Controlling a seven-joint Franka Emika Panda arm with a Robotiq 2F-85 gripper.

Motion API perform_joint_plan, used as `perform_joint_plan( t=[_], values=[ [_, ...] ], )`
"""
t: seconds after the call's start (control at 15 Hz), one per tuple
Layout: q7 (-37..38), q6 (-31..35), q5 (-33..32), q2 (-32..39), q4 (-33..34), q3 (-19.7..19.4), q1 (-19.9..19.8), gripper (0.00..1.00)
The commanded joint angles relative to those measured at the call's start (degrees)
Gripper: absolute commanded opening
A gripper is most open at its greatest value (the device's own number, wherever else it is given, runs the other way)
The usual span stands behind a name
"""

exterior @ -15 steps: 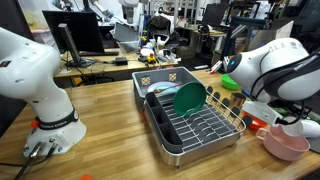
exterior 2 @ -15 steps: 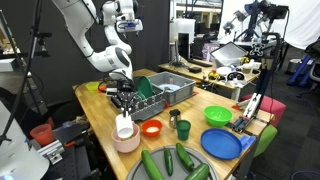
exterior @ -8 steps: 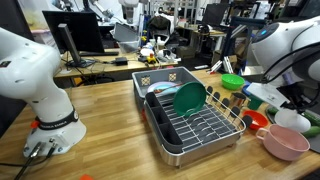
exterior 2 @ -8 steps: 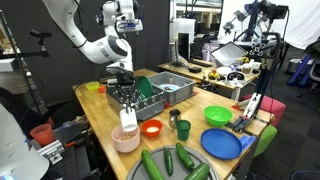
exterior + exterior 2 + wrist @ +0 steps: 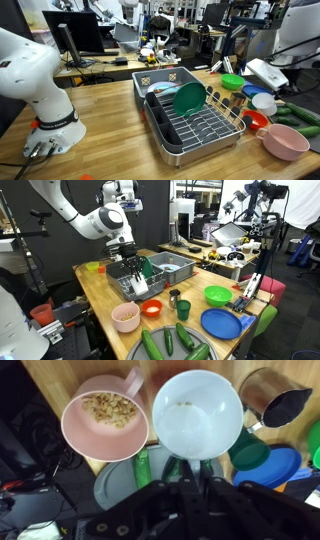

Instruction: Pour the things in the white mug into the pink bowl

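My gripper [image 5: 180,460] is shut on the handle of the white mug [image 5: 197,412] and holds it in the air. From above, the mug's inside looks nearly empty, with a few crumbs at its bottom. The pink bowl [image 5: 105,418] lies beside it on the table and holds a heap of brown crumbly bits. In an exterior view the mug [image 5: 140,284] hangs in the gripper [image 5: 136,277] above and behind the pink bowl [image 5: 126,316]. It shows again [image 5: 263,102] above the pink bowl [image 5: 285,142].
A small red bowl [image 5: 152,308], a metal cup [image 5: 270,398], a dark green cup [image 5: 250,450], a green bowl [image 5: 217,296] and a blue plate [image 5: 222,323] stand near the pink bowl. Cucumbers [image 5: 175,340] lie on a grey plate. A dish rack [image 5: 190,118] holds a green plate.
The gripper has lifted the mug up and away from the pink bowl, towards the dish rack. The mug was low over the bowl a second ago.
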Motion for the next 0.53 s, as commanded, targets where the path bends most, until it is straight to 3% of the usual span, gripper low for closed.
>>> perform_joint_plan(
  t=[0.0, 0.27, 0.47],
  values=[
    [-1.36, 13.37, 1.91, -2.02, -3.47, -0.77, -2.26, 0.02],
    [-3.51, 30.29, 5.88, -0.19, -5.76, -3.33, -3.14, 0.02],
    [-10.91, 41.07, 15.72, 3.18, -7.78, -4.77, -2.14, 0.02]
  ],
)
